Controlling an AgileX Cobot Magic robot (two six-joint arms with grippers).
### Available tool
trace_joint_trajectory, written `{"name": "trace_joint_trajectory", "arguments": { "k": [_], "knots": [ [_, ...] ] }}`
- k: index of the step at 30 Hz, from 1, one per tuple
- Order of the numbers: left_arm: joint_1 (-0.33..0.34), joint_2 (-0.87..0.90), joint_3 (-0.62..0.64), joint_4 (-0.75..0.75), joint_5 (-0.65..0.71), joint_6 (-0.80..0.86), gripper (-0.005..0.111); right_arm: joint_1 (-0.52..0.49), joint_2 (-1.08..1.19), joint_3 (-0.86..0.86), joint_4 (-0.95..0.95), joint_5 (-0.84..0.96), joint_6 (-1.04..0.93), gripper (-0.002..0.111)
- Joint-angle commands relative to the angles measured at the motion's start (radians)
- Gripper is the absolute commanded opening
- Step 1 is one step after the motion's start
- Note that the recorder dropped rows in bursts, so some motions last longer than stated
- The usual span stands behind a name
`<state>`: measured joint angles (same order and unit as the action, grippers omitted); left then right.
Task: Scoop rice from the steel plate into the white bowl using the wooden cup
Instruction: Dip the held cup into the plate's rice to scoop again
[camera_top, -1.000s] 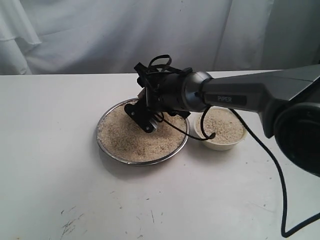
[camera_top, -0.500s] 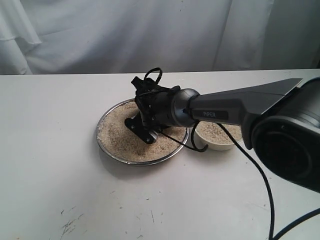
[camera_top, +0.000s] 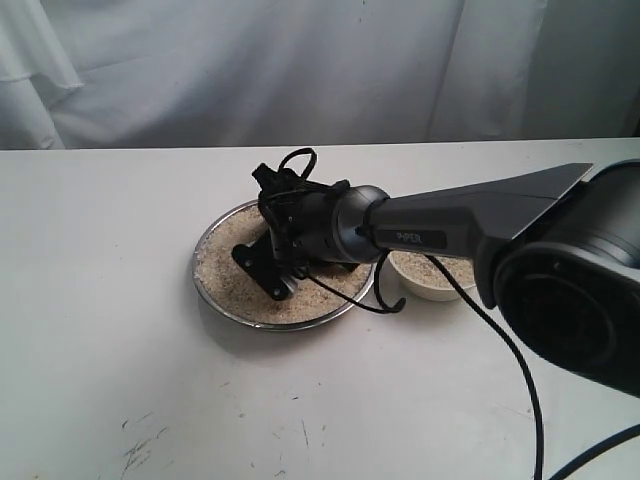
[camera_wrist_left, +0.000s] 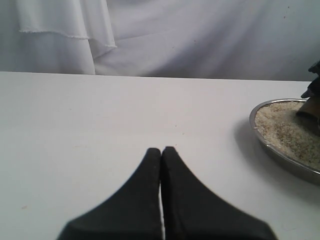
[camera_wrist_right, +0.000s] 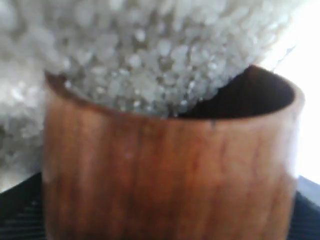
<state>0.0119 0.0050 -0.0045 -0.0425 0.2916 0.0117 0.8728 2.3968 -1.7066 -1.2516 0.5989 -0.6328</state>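
Observation:
The steel plate (camera_top: 214, 297) sits mid-table, covered with rice (camera_top: 225, 268). My right gripper (camera_top: 262, 266) reaches across over the plate's left half, tilted down into the grains. It is shut on the wooden cup (camera_wrist_right: 165, 175), whose rim is pushed into the rice (camera_wrist_right: 150, 60), with grains heaped over part of its dark mouth. In the exterior view the gripper hides the cup. The white bowl (camera_top: 428, 291) stands to the right of the plate with rice in it, partly behind the arm. My left gripper (camera_wrist_left: 161, 150) is shut and empty over bare table, left of the plate (camera_wrist_left: 280, 156).
A black cable (camera_top: 385, 300) loops from the right arm down between plate and bowl. White cloth (camera_top: 300, 60) hangs behind the table. Faint dark scuffs (camera_top: 140, 445) mark the near tabletop.
My right gripper has moved left and lower across the plate with the cup, from near the plate's middle to its left half. The left gripper's earlier state is not shown.

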Motion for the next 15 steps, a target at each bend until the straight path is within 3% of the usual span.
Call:
{"name": "trace_joint_trajectory", "arguments": {
  "k": [1, 15],
  "knots": [
    [-0.002, -0.005, 0.005, -0.001, -0.006, -0.003, 0.0, 0.004, -0.002, -0.009, 0.103, -0.05, 0.007, 0.0],
    [-0.002, -0.005, 0.005, -0.001, -0.006, -0.003, 0.0, -0.009, -0.002, -0.009, 0.305, -0.133, 0.009, 0.0]
  ]
}}
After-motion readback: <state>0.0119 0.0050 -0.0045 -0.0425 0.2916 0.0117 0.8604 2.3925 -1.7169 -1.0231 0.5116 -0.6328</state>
